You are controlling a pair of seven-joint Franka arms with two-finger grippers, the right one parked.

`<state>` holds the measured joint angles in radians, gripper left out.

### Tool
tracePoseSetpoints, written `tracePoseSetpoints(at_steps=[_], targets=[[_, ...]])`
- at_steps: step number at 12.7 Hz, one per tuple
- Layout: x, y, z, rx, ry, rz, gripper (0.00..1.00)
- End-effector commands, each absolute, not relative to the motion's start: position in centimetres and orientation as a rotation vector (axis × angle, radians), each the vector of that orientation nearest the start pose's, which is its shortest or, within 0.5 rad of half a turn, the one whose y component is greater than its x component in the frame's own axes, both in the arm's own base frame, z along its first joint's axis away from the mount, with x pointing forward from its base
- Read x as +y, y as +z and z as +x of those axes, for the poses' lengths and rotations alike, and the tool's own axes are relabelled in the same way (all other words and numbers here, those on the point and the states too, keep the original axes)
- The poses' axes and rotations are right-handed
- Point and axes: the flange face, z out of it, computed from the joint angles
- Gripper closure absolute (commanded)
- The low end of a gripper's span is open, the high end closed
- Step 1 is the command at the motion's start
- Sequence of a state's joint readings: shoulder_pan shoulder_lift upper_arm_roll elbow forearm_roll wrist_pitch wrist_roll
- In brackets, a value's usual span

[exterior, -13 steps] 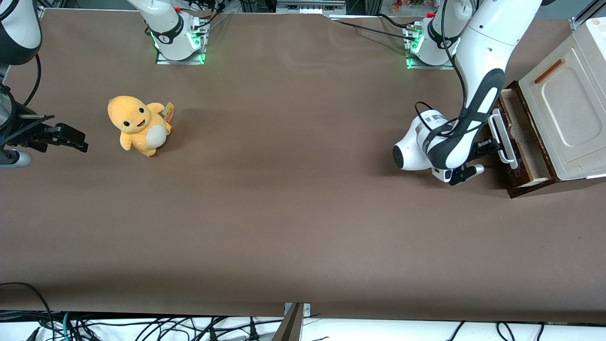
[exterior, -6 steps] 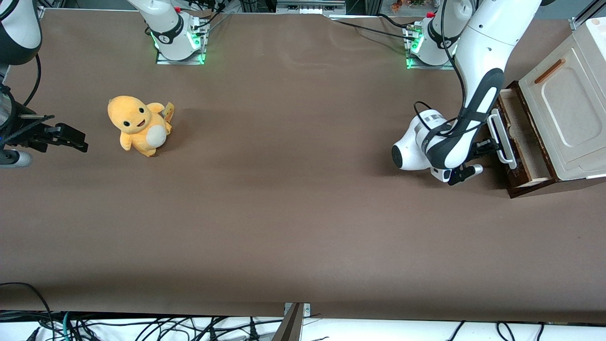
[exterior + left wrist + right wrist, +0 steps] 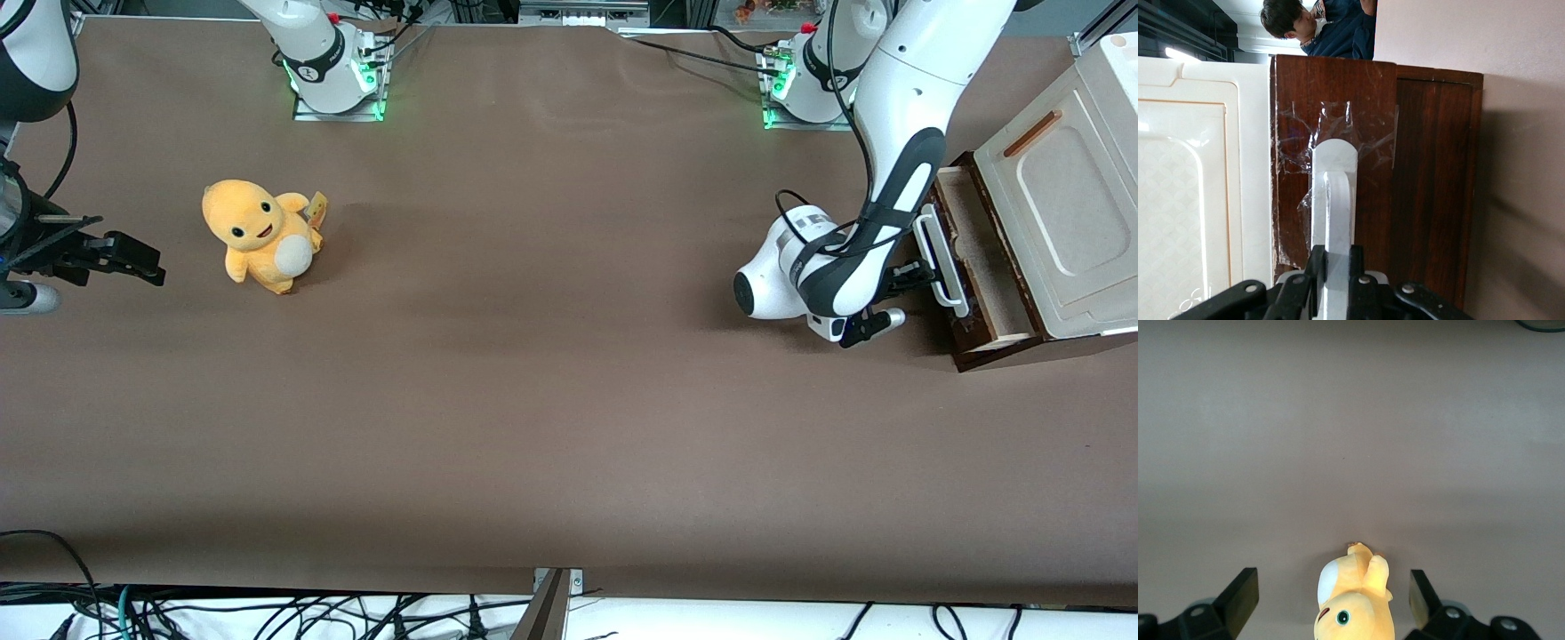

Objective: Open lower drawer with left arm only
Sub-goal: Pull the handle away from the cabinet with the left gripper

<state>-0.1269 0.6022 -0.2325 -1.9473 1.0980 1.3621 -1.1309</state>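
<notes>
1. Gripper (image 3: 1336, 273), small and black, on large white left arm (image 3: 898, 98), clamped on white bar-shaped loop handle (image 3: 1333, 200).
2. Lower drawer (image 3: 965, 258) with dark brown wooden front, partly pulled out beneath cream panel (image 3: 1062, 191), pale beige inside showing.
3. Yellow plush toy (image 3: 258, 236) well apart, toward parked arm's end of brown table (image 3: 533, 400).

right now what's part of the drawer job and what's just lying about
Job:
lower drawer, partly open
its white handle
left arm's tool, shut on the handle

Lying about:
yellow plush toy, toward the parked arm's end
cream panel above the drawer
</notes>
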Motion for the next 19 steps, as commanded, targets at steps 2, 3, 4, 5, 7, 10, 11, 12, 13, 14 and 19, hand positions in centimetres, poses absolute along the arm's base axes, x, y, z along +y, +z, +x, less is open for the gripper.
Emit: tracePoseSetpoints(at_steps=[2,3,4,5,7,10,11,12,13,14,19], targets=[[-10.0,18.9,51.7,-0.247,0.184,-1.779,0.83],[-10.1,18.9,51.6,-0.249,0.185,-1.78,0.83],[-10.3,18.8,51.5,-0.244,0.184,-1.783,0.83],[-10.4,18.9,51.6,-0.244,0.183,-1.785,0.83],[-10.8,18.8,51.5,-0.238,0.181,-1.788,0.83],[-10.7,18.9,51.5,-0.241,0.181,-1.789,0.83],[-10.8,18.8,51.5,-0.238,0.181,-1.788,0.83],[-10.9,18.9,51.5,-0.24,0.178,-1.789,0.83],[-10.9,19.0,51.5,-0.24,0.18,-1.791,0.83],[-10.9,18.9,51.4,-0.247,0.189,-1.797,0.83],[-11.6,19.4,51.9,-0.269,0.194,-1.821,0.83]])
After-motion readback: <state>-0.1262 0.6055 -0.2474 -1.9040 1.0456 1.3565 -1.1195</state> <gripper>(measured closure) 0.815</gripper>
